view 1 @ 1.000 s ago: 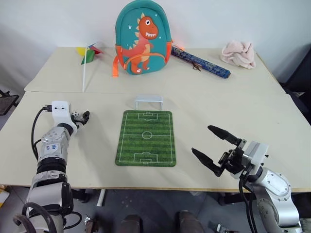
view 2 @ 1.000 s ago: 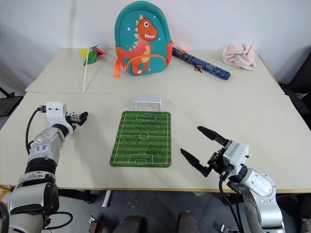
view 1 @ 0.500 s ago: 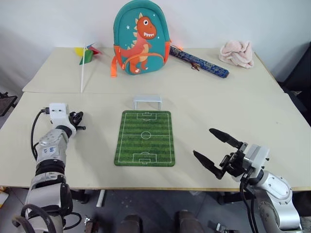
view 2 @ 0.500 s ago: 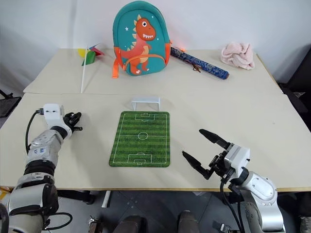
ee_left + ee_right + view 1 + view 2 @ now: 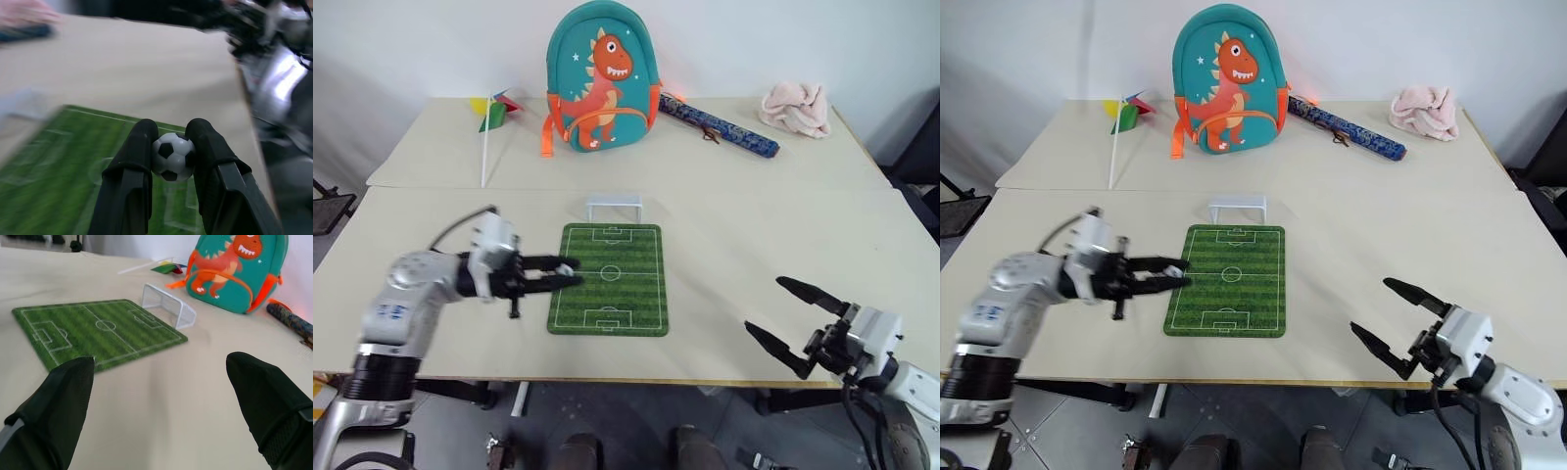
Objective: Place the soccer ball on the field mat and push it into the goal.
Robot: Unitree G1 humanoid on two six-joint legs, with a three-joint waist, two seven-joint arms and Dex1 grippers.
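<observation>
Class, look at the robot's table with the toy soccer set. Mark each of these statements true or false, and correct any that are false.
1. The left gripper holds the soccer ball. True.
2. The ball already lies inside the goal. False: it is pinched between the fingers above the field mat.
3. The right gripper is open and empty. True.
4. The goal stands at the mat's near end. False: it stands just past the far end, toward the dinosaur backpack.

No legible text, brand, number or sign in any view. A small blue-and-white label [image 5: 390, 311] sits on the left arm's grey forearm; its characters are too small to read. The backpack [image 5: 601, 75] carries a dinosaur picture without lettering.
</observation>
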